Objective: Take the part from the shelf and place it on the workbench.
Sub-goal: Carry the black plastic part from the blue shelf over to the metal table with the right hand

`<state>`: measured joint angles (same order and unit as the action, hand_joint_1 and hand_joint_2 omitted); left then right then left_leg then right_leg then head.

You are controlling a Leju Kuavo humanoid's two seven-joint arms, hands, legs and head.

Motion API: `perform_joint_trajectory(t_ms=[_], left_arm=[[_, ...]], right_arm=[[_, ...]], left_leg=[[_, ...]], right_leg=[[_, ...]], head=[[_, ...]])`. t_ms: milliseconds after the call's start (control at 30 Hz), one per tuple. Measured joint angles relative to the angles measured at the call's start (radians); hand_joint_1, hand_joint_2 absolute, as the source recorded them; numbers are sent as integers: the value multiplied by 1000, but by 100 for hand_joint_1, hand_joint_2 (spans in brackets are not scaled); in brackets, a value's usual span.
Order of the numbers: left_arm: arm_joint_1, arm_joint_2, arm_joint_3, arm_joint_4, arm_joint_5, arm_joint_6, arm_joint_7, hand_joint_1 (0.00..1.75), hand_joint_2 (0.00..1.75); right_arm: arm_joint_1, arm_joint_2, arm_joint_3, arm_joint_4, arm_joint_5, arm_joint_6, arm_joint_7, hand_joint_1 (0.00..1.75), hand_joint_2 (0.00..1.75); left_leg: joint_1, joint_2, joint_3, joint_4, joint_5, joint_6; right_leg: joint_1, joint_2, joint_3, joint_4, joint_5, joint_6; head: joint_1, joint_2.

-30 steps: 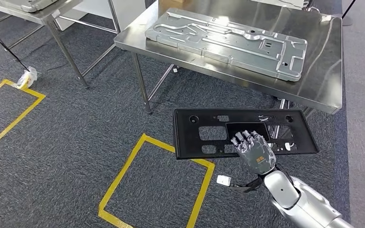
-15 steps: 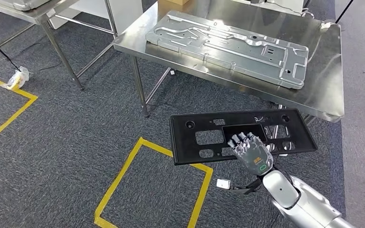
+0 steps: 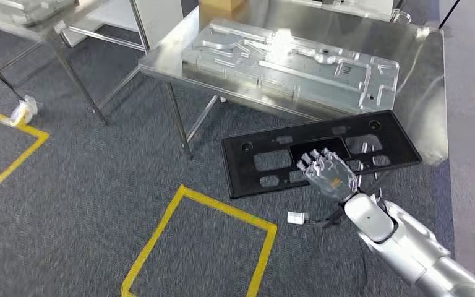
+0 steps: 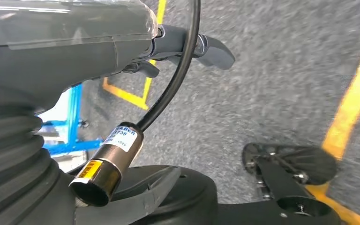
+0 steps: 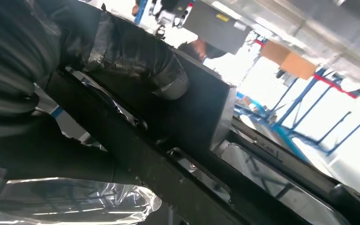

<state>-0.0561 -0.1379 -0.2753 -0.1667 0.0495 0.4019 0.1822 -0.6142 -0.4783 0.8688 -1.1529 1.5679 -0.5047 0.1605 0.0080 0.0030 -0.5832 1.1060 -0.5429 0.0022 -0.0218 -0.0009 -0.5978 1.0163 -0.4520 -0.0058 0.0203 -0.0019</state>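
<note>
The right hand (image 3: 329, 174) is grasping the black panel (image 3: 266, 162), a flat plastic plate with rectangular cut-outs, its fingers (image 3: 317, 160) reaching over the panel's near long edge around the middle. The panel is hanging in the air, tilted, with its far right corner overlapping the near edge of the steel workbench (image 3: 422, 93) in the head view and the rest of it lying out over the grey carpet (image 3: 86, 179). In the right wrist view the hand (image 5: 98, 56) is showing as dark, plastic-wrapped fingers pressed against the panel (image 5: 206, 108).

On the workbench a large stamped metal plate (image 3: 290, 62) is lying along the near edge, taking up most of the left and middle part. A cardboard box (image 3: 221, 7) is sitting at the far left corner.

Yellow tape squares (image 3: 201, 238) are marking the carpet. A second steel table (image 3: 31, 18) is standing off to the left.

The left hand (image 4: 187, 44) is hanging above the carpet, open.
</note>
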Motion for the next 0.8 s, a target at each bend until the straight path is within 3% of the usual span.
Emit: perform_joint_trajectory(t_ms=[67, 100, 133, 167, 233, 300, 400, 467, 533, 600, 633, 667, 733, 800], left_arm=[[0, 0, 0, 0, 0, 0, 0, 0, 175], [2, 0, 0, 0, 0, 0, 0, 0, 175], [4, 0, 0, 0, 0, 0, 0, 0, 175], [6, 1, 0, 0, 0, 0, 0, 0, 175], [9, 2, 0, 0, 0, 0, 0, 0, 175], [8, 3, 0, 0, 0, 0, 0, 0, 175], [5, 3, 1, 0, 0, -1, 0, 0, 175], [7, 3, 1, 0, -2, 0, 0, 0, 175], [5, 3, 1, 0, -4, 0, -1, 0, 175], [4, 3, 1, 0, -4, 1, -3, 0, 175], [5, 4, 1, 0, -4, 1, -5, 0, 175], [5, 4, 1, 0, -4, 2, -6, 0, 175], [6, 4, 1, 0, -5, 4, -10, 0, 175], [3, 4, 1, 0, -5, 6, -14, 0, 175]], right_arm=[[-5, -1, -2, -2, 0, 1, -2, 175, 175], [-5, -1, -2, -2, 0, 2, -3, 175, 175], [-4, -2, -2, -3, 0, 2, -4, 175, 175], [-4, -2, -2, -3, 0, 2, -5, 175, 175], [-4, -2, -3, -4, 0, 3, -5, 175, 175], [-6, -2, -5, -7, 0, 4, -5, 175, 175], [-4, -5, -9, -11, 0, 5, -5, 175, 175], [-5, -6, -10, -13, 0, 5, -4, 175, 175], [-7, -7, -11, -14, 0, 5, 2, 175, 175], [-5, -7, -11, -14, 0, 4, 10, 175, 175], [-3, -7, -11, -14, 0, 4, 13, 175, 175], [-2, -7, -11, -13, 0, 3, 15, 175, 175], [-3, -7, -12, -13, 0, 3, 17, 175, 175], [-5, -7, -14, -12, 0, 2, 17, 175, 175]], left_leg=[[1, 0, -83, 137, -42, -5], [2, 0, -121, 187, -46, -6], [2, 0, -143, 202, -29, -5], [2, 0, -146, 178, 7, -4], [1, -1, -110, 56, 99, 4], [-2, -2, -73, -41, 134, 12], [-4, -2, -58, -73, 119, 31], [-2, -3, -40, -86, 114, 46], [-2, -4, -24, -92, 108, 54], [-3, -5, -15, -92, 98, 57], [-3, -6, -8, -92, 92, 57], [-3, -6, 0, -91, 86, 56], [-4, -7, 20, -91, 71, 52], [-4, -7, 33, -93, 59, 44]], right_leg=[[2, 1, 11, 0, -10, -8], [3, 2, 18, 0, -16, -9], [4, 4, 26, 1, -23, -9], [4, 6, 35, 2, -31, -7], [5, 9, 53, 4, -47, -2], [9, 12, 59, 6, -59, 9], [10, 13, 59, 9, -59, 27], [8, 9, 49, 41, -71, 36], [6, 7, -7, 141, -112, 43], [6, 6, -87, 256, -148, 48], [6, 6, -113, 278, -143, 48], [6, 6, -118, 261, -115, 48], [7, 5, -83, 138, -21, 40], [16, 0, -48, 33, 19, 28]], head=[[-1, 0], [-1, 0], [-1, 0], [-1, 0], [0, 0], [0, 0], [-1, 0], [0, 0], [1, 0], [1, 0], [1, 0], [1, 0], [1, 0], [1, 0]])
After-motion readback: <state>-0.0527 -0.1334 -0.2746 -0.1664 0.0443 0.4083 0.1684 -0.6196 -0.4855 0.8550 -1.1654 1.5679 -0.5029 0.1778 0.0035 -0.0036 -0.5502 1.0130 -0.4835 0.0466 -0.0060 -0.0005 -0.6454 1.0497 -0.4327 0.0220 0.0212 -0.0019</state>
